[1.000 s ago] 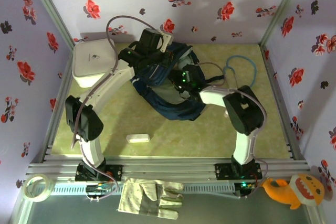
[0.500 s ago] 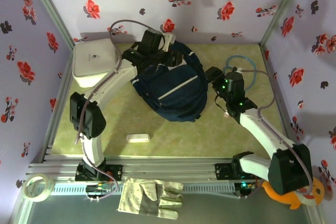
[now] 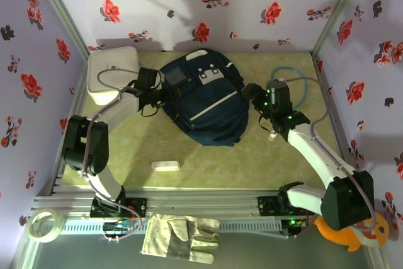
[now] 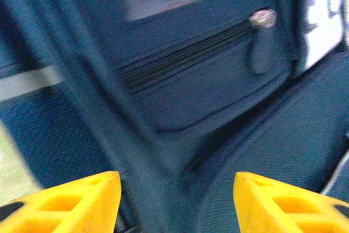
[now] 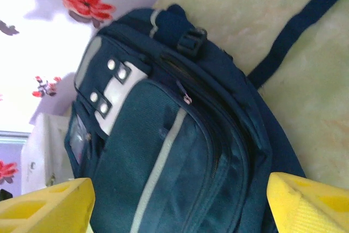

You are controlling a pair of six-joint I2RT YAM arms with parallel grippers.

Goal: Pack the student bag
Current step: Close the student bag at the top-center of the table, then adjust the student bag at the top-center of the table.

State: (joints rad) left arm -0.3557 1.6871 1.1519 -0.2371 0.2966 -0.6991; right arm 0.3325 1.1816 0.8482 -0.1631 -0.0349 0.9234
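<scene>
in the left wrist view the student bag (image 4: pixel 218 91) is smearing into blur and spilling past every edge, and the left gripper (image 4: pixel 175 200) is getting cropped at the bottom. in the right wrist view the bag is running off the bottom and hiding part of the white box (image 5: pixel 46 140) at lower left.

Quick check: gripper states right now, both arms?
Left gripper: open, fingers apart close against the student bag, clamping nothing.
Right gripper: open, empty, facing the bag's side.
</scene>
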